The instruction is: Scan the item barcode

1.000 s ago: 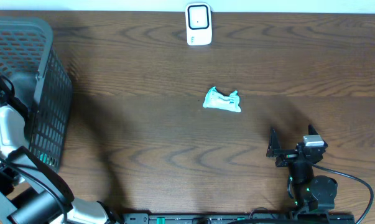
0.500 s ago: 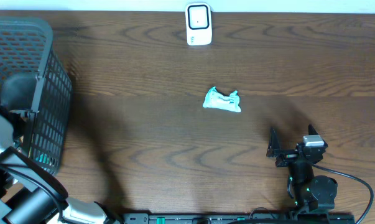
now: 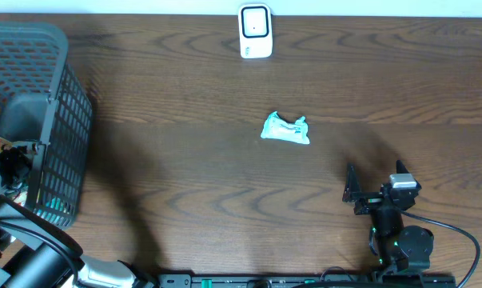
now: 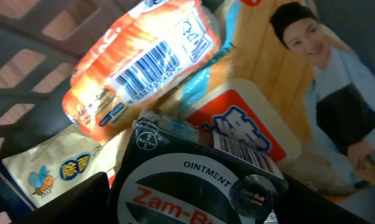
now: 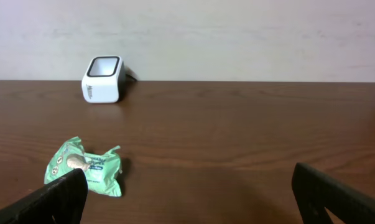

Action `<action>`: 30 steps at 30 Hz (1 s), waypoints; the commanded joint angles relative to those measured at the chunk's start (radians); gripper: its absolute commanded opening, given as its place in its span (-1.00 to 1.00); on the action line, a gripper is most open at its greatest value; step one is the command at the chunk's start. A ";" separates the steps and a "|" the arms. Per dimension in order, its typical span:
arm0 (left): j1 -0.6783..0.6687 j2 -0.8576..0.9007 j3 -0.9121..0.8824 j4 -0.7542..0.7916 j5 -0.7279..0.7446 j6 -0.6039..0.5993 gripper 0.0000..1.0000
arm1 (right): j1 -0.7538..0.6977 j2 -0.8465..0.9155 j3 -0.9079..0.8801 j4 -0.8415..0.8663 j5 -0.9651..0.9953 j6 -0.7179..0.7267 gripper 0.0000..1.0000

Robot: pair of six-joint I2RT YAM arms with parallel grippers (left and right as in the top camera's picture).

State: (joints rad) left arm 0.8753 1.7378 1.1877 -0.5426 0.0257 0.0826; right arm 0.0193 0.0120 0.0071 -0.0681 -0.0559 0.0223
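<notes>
Deep in basket [image 3: 67,132], ointment box [image 4: 196,183] uppermost.

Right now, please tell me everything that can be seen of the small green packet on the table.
The small green packet is a crinkled wrapper, mint green and white, with print too small to read; it looks like thin plastic film. It lies flat near the middle of the dark wood table, in front of the white barcode scanner and well apart from it. Only the table touches it.
</notes>
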 commanded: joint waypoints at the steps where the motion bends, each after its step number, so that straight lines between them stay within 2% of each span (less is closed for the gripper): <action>1: -0.001 0.025 0.000 -0.014 0.042 0.014 0.62 | 0.006 -0.005 -0.001 -0.004 0.000 0.014 0.98; 9: -0.001 0.026 0.000 -0.021 0.042 0.013 0.59 | 0.006 -0.005 -0.001 -0.003 0.001 0.014 0.99; 14: -0.002 0.005 0.000 -0.024 0.042 0.009 0.40 | 0.006 -0.005 -0.001 -0.003 0.001 0.014 0.99; 21: -0.002 -0.061 0.000 -0.024 0.042 0.008 0.38 | 0.006 -0.005 -0.001 -0.004 0.000 0.014 0.99; 26: -0.001 -0.122 0.002 -0.010 0.043 -0.053 0.38 | 0.006 -0.005 -0.001 -0.003 0.000 0.014 0.99; 30: -0.002 -0.209 0.004 0.029 0.129 -0.094 0.38 | 0.006 -0.005 -0.001 -0.003 0.001 0.014 0.99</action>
State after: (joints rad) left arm 0.8753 1.6169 1.1877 -0.5411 0.0715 0.0467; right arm 0.0193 0.0120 0.0071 -0.0677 -0.0555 0.0223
